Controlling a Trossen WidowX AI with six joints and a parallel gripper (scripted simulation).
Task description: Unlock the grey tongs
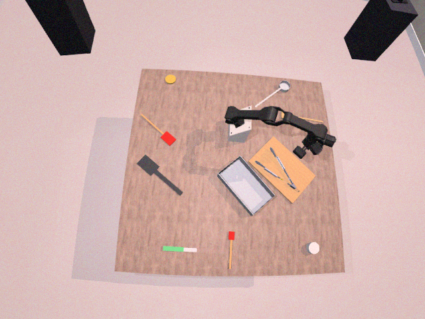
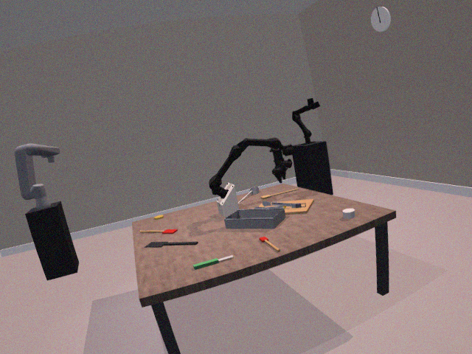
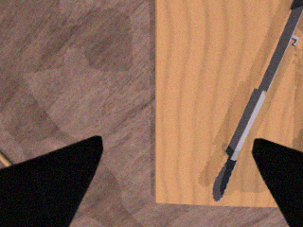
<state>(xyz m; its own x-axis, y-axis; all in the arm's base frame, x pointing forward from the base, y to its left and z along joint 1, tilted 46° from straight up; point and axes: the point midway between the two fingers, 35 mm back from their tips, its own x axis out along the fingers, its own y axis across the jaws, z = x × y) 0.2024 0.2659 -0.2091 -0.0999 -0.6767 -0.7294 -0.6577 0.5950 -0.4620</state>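
The grey tongs (image 1: 283, 169) (image 2: 289, 205) lie spread open on the wooden board (image 1: 303, 175) (image 2: 309, 203) (image 3: 199, 95), their two arms apart in a V and the hinge end towards the board's lower right in the top view. In the wrist view one tongs arm (image 3: 248, 118) shows with its dark tip. My gripper (image 1: 307, 151) (image 2: 281, 180) (image 3: 175, 144) is open and empty. It hangs well above the table beside the board's outer edge, clear of the tongs. The roasting tin (image 1: 245, 192) (image 2: 249, 223) stands beside the board, with nothing across it.
A white round pot (image 1: 313, 248) (image 2: 348, 213) stands near the table's corner. A ladle (image 1: 284, 86) and a wooden spatula (image 1: 311, 119) lie behind the board, the spatula partly under my arm. A black spatula (image 1: 148, 165) and a red spatula (image 1: 168, 138) lie across the table.
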